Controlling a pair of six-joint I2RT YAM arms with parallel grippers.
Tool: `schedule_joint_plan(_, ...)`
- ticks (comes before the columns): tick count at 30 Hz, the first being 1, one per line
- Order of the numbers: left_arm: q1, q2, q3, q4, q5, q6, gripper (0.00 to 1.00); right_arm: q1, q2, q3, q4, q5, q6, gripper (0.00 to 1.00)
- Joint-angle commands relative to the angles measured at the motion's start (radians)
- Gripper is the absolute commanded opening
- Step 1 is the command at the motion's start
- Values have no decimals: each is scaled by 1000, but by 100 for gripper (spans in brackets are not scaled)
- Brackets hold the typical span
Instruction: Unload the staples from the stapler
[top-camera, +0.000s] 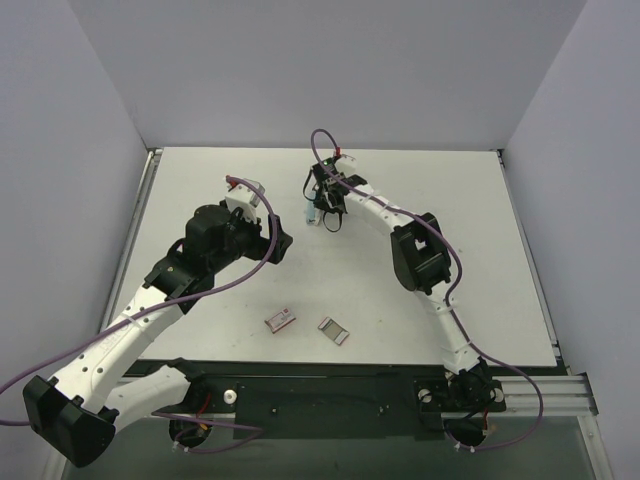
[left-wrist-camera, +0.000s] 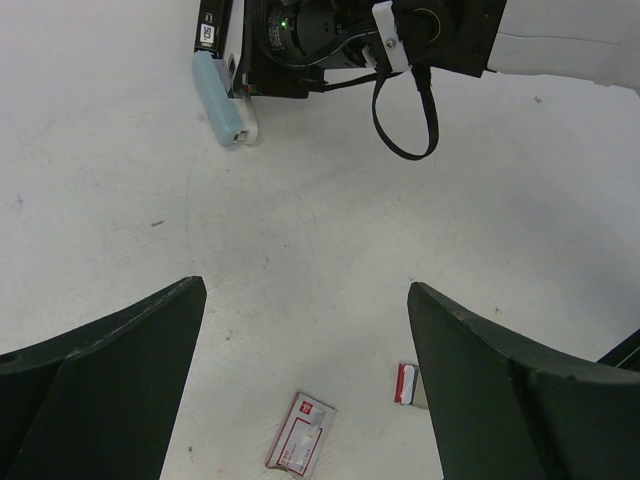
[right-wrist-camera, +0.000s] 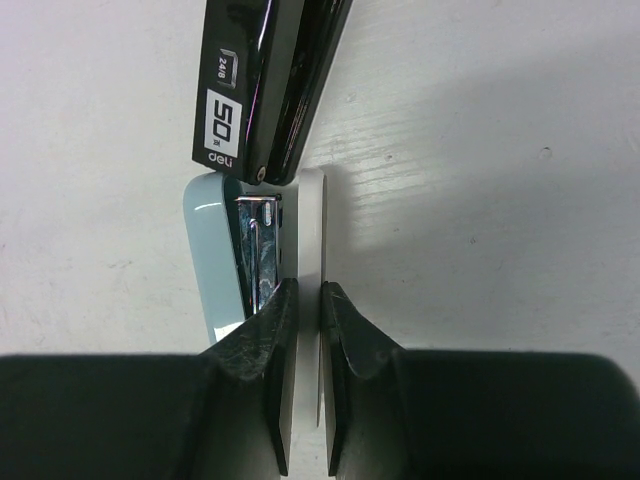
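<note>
The stapler (right-wrist-camera: 262, 90) lies near the table's far middle, swung open. It has a pale blue body (right-wrist-camera: 207, 260) with a metal rail (right-wrist-camera: 258, 250) and a white base strip (right-wrist-camera: 311, 230). My right gripper (right-wrist-camera: 308, 292) is shut on the white base strip. I cannot make out a staple strip in the rail. The stapler also shows in the top view (top-camera: 313, 213) under the right gripper (top-camera: 324, 208), and in the left wrist view (left-wrist-camera: 222, 95). My left gripper (left-wrist-camera: 305, 288) is open and empty above the table, left of the stapler (top-camera: 278, 243).
A small reddish-brown box (top-camera: 279, 319) and a grey rectangular tray (top-camera: 334, 330) lie near the front middle of the white table (top-camera: 450, 220). Both show in the left wrist view, the box (left-wrist-camera: 300, 432) and the tray (left-wrist-camera: 409, 385). Grey walls enclose the table.
</note>
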Motion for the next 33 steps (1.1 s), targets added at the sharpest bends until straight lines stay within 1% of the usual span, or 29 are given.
schedule_joint_plan(1,9,-25,11,35,13,8,93,1,-71,-71,-38,28,-25,0)
schedule_joint_plan(4,6,-26,8,36,9,6,93,1,-152,-164,11,36,-45,0)
schedule_joint_plan(7,4,-31,7,36,0,3,93,0,-288,-320,69,49,-70,0)
schedule_joint_plan(10,4,-45,5,38,-3,-1,93,-2,-428,-437,126,62,-102,0)
schedule_joint_plan(11,4,-48,4,42,-3,-3,93,-2,-451,-496,147,62,-107,0)
schedule_joint_plan(14,4,-66,-1,47,4,-21,93,1,-578,-599,169,53,-128,0)
schedule_joint_plan(16,4,-80,-4,51,18,-37,93,4,-656,-696,184,46,-136,0)
schedule_joint_plan(21,4,-112,-19,58,1,-89,93,17,-842,-846,206,30,-157,0)
schedule_joint_plan(23,3,-123,-47,71,30,-136,93,32,-930,-905,220,33,-185,0)
schedule_joint_plan(25,-4,-131,-76,97,70,-220,93,52,-1032,-941,215,28,-211,0)
schedule_joint_plan(28,-23,-129,-104,128,116,-310,92,79,-1117,-975,174,22,-234,0)
schedule_joint_plan(33,-74,-144,-159,211,112,-463,90,127,-1298,-1055,155,-36,-208,0)
